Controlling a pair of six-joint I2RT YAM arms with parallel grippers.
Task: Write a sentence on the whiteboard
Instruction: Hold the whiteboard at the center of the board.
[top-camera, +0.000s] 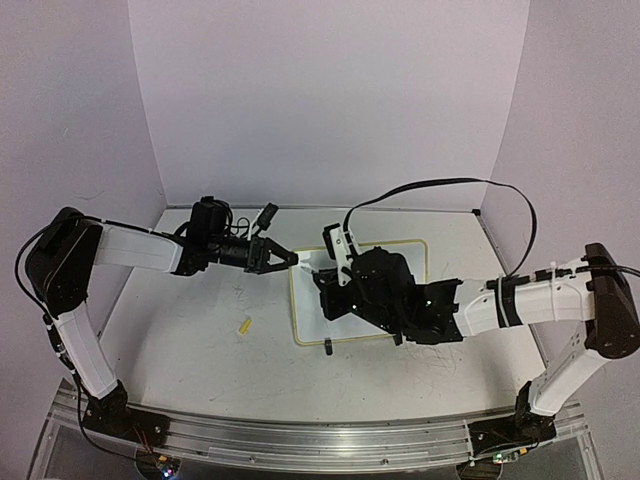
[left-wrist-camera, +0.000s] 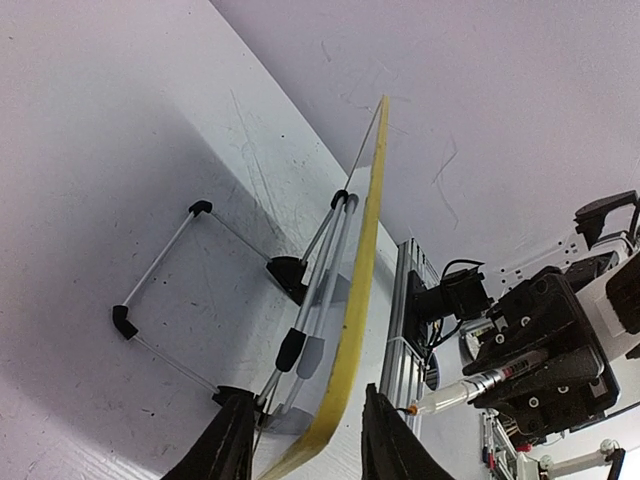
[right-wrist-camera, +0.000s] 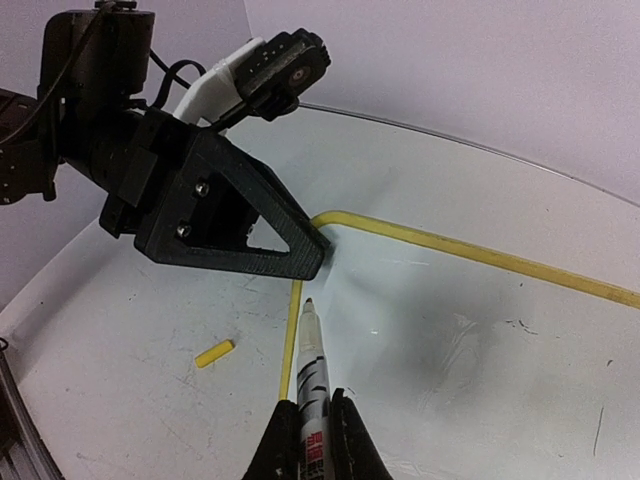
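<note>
- Two fingers of the left gripper stand half closed on both sides of the whiteboard, at its far left corner; I cannot tell if they press it yet.
- The whiteboard looks light, thin and stiff, with a smooth face, and it may slide on its wire stand; the rim at a corner seems the best hold.
- The right gripper is clamped on a marker, whose tip is in front of the whiteboard's face, just below this corner.
- The whiteboard lies in the middle of the table, nearer the far edge.
</note>
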